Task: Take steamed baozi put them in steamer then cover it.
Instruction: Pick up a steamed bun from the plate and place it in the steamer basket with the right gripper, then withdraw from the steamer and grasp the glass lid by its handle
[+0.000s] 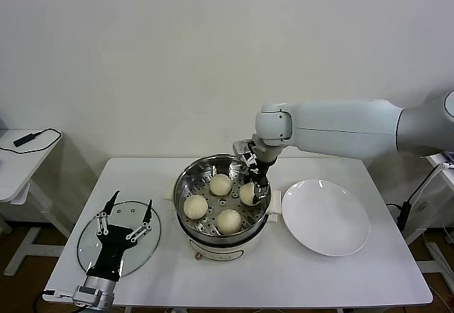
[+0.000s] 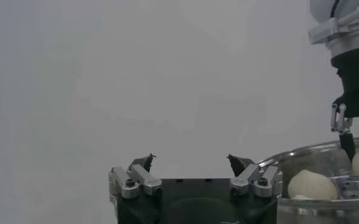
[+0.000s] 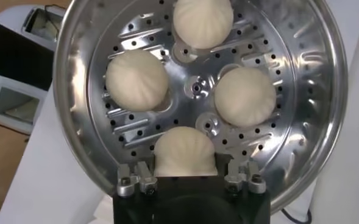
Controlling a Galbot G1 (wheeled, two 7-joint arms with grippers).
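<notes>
Right end effector (image 1: 257,189) is clamped on the fourth baozi (image 3: 185,152) inside the steamer (image 1: 186,178). Baozi are soft and light: grip the sides gently. Left end effector (image 1: 126,217) hovers spread over the lid (image 1: 86,245).

I can't read any text, labels, brand marks or numbers here: nothing legible on the shiny round stainless-steel steamer pot (image 1: 223,198) or on the flat round white plate (image 1: 325,216).

A plain white wall (image 1: 177,57) is seen behind the white bench (image 1: 305,270). Beyond the bench's left edge, a smaller white side table (image 1: 18,164) is placed, on which a black cable (image 1: 32,141) is laid.
</notes>
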